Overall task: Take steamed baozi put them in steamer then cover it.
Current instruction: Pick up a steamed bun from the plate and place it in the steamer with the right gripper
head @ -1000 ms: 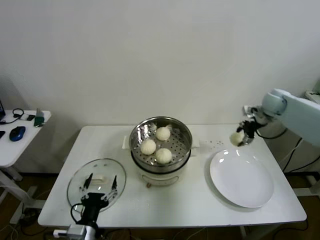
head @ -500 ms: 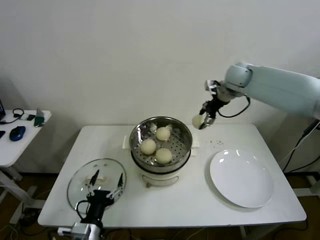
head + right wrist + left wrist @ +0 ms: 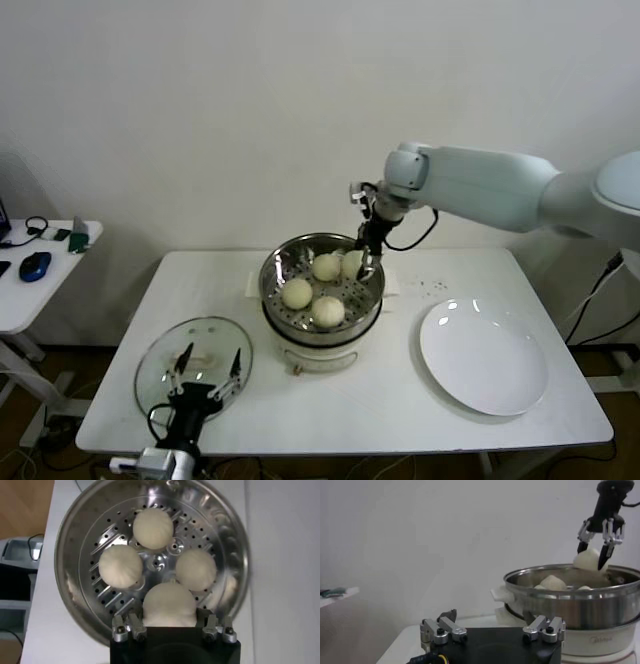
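Note:
My right gripper is shut on a cream-white baozi and holds it low over the far right part of the steamer. In the right wrist view the held baozi sits between the fingers, just above the perforated floor. Three more baozi lie in the steamer. The glass cover lies flat at the table's front left. My left gripper is open and empty just above it. The left wrist view shows the right gripper with its baozi.
An empty white plate lies on the table's right side. The steamer stands on a cream-white pot base at the table's middle. A small side table with a mouse stands to the far left.
My right arm has swung left from above the plate to the steamer, carrying the baozi, and now holds it over the basket. The left gripper has stayed over the cover.

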`<state>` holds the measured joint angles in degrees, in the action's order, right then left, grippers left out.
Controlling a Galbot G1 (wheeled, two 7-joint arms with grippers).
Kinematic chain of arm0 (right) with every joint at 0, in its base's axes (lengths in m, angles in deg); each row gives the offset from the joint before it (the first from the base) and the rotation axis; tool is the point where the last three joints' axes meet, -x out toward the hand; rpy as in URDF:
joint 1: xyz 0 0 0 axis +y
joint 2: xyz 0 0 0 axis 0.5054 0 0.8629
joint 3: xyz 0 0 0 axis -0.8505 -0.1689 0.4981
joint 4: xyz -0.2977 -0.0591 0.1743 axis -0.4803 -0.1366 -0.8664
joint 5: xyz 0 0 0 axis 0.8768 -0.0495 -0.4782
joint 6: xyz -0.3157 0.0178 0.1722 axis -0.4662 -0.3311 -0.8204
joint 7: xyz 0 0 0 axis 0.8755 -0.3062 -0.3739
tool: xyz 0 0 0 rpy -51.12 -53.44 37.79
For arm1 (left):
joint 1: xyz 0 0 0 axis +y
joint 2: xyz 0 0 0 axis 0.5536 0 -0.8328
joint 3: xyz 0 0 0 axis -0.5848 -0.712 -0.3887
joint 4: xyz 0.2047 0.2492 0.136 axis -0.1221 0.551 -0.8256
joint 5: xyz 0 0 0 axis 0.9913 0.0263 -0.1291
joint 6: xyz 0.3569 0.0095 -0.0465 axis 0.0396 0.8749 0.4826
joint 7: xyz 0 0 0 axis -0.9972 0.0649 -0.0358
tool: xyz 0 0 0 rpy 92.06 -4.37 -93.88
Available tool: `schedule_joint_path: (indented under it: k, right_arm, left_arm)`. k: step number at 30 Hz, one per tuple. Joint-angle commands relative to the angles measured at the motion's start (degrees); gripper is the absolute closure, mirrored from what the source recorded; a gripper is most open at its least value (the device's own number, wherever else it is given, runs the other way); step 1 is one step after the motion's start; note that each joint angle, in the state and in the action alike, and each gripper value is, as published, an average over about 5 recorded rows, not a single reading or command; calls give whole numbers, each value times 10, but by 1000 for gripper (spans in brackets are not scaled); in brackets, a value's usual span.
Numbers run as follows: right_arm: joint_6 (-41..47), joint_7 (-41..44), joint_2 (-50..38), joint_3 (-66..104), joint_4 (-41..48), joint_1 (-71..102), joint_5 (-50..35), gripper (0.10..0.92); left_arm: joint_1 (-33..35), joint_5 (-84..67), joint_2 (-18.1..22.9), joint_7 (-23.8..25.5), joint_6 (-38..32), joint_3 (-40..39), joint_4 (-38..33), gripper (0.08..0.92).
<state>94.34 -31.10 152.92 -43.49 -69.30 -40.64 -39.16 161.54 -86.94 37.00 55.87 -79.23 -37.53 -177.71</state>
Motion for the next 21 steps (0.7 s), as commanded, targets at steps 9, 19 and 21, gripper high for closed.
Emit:
schedule_joint_path:
  k: [9,19,21]
  right_arm:
    - [-5,-1,48,2,52,68,57,337]
    - [-1,-7,37,19,40,61,72,256]
    - [1,-7,32,25,32,53,75,222]
  left_arm:
    - [-3,-6,-1,0,-2,5,5,177]
    - [2,-6,-1,0,-4,8,4,177]
    - [2,-7,-2,0,-5,8,2,177]
